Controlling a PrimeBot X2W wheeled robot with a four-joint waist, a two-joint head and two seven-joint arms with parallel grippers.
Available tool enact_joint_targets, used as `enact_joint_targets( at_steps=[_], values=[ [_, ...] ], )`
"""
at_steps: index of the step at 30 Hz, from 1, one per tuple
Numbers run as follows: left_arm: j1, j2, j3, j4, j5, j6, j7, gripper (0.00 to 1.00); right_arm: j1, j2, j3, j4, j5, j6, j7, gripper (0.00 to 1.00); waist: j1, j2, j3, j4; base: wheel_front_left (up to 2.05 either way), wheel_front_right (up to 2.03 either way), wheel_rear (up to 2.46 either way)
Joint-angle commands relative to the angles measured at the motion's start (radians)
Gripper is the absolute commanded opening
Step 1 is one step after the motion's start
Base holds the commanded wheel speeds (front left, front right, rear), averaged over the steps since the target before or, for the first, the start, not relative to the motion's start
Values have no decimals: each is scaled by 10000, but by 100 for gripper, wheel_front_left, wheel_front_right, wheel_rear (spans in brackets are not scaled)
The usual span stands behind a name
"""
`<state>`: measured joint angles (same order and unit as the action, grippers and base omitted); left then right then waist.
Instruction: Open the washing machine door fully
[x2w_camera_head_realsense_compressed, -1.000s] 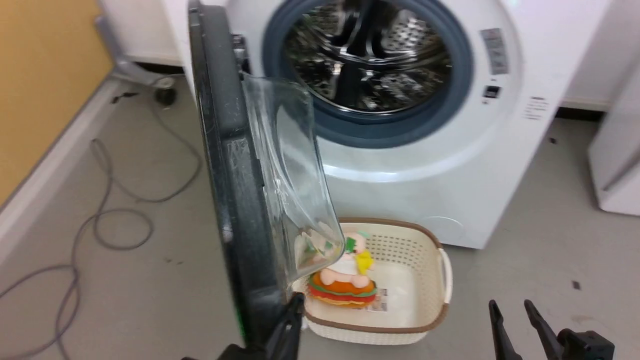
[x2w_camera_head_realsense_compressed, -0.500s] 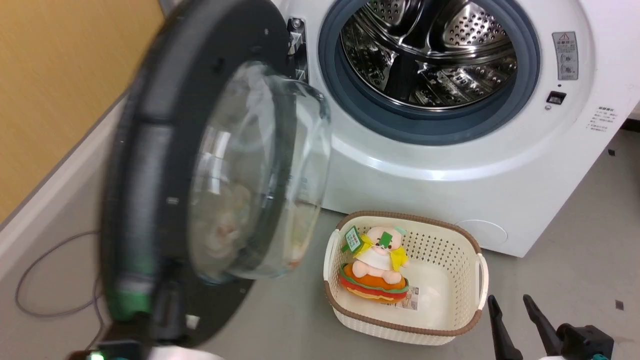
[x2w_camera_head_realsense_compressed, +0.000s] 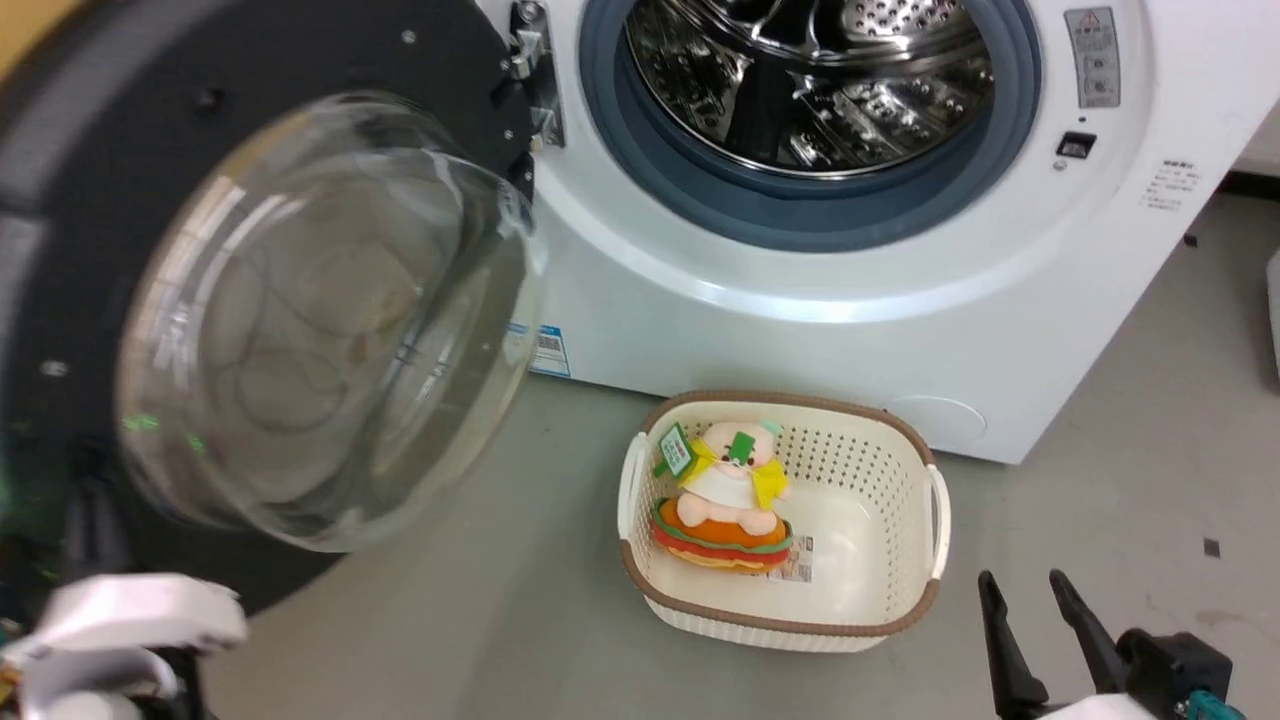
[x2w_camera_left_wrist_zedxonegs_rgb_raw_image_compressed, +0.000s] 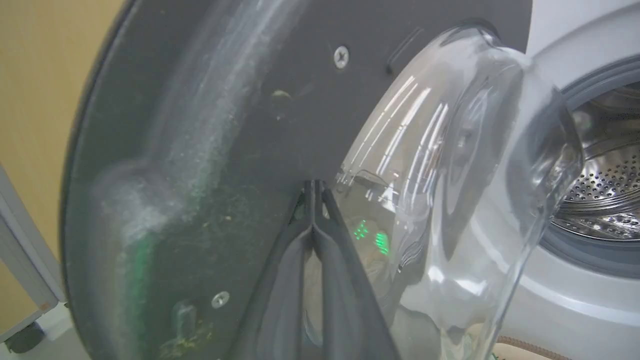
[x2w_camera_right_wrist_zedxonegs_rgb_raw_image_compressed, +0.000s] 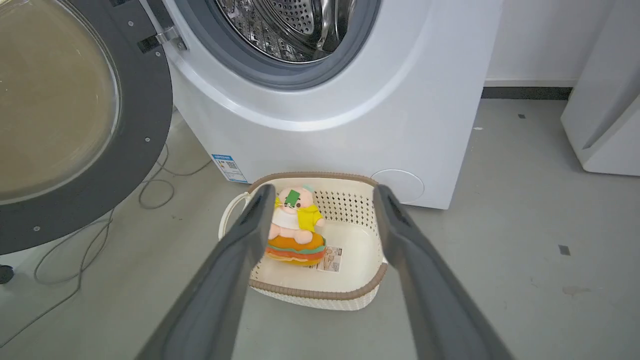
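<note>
Left fingers (x2w_camera_left_wrist_zedxonegs_rgb_raw_image_compressed: 314, 200) are seen clenched tip to tip, with nothing held between them. The tips are laid at the dark inner face of the door (x2w_camera_head_realsense_compressed: 300, 300), just beside the glass bulge; actual contact cannot be confirmed. Right fingers (x2w_camera_head_realsense_compressed: 1003, 645) are spread wide and empty, hung low at the right over the floor (x2w_camera_head_realsense_compressed: 1100, 450), near the basket (x2w_camera_head_realsense_compressed: 785, 625) with the plush toy (x2w_camera_head_realsense_compressed: 725, 500) in it.

The door is found swung far out to the left of the washing machine (x2w_camera_head_realsense_compressed: 800, 320), inner side turned to the head camera, carried on its hinge (x2w_camera_head_realsense_compressed: 535, 80). The drum (x2w_camera_head_realsense_compressed: 810, 80) is fully exposed. Opening is judged nearly complete.

Risks, as judged:
- Slip: any push is given by closed tips on a smooth face, with no grasp. The tips could be skidded onto the curved glass and contact lost, so the door may be left short of full swing or allowed to drift back.
- Overtravel: if the push is carried past the hinge stop, the hinge could be strained or the machine shifted.
- Cables (x2w_camera_right_wrist_zedxonegs_rgb_raw_image_compressed: 173, 192) are looped on the floor below the door and could be caught by the wheeled base if it is rolled leftward.
- The basket could be nudged by the right arm if the body is turned with the push.
- Wall: the yellow wall (x2w_camera_left_wrist_zedxonegs_rgb_raw_image_compressed: 40, 75) is seen behind the door. The rim or arm could be knocked against it if the swing is driven hard.
</note>
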<state>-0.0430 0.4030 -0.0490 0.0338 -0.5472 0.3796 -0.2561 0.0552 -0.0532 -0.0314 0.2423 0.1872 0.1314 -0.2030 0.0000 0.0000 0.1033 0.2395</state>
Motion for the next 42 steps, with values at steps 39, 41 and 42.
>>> enact_joint_targets(
  at_steps=[39, 41, 42],
  values=[
    [1891, -3426, 110, 680, 4264, -2900, -56, 100, -181, 30, 284, 430, -552, -7, -379, 100, 0, 0, -1101, -1143, 0, 0, 0],
    [1610, -3457, -285, 899, 4331, -3018, -56, 100, -175, 30, 256, 343, -648, -7, -348, 100, 0, 0, -1149, -1315, 0, 0, 0],
    [1482, -3468, -439, 989, 4345, -3061, -56, 100, -168, 30, 263, 297, -680, -7, -321, 100, 0, 0, -1172, -1431, 0, 0, 0]
  ],
)
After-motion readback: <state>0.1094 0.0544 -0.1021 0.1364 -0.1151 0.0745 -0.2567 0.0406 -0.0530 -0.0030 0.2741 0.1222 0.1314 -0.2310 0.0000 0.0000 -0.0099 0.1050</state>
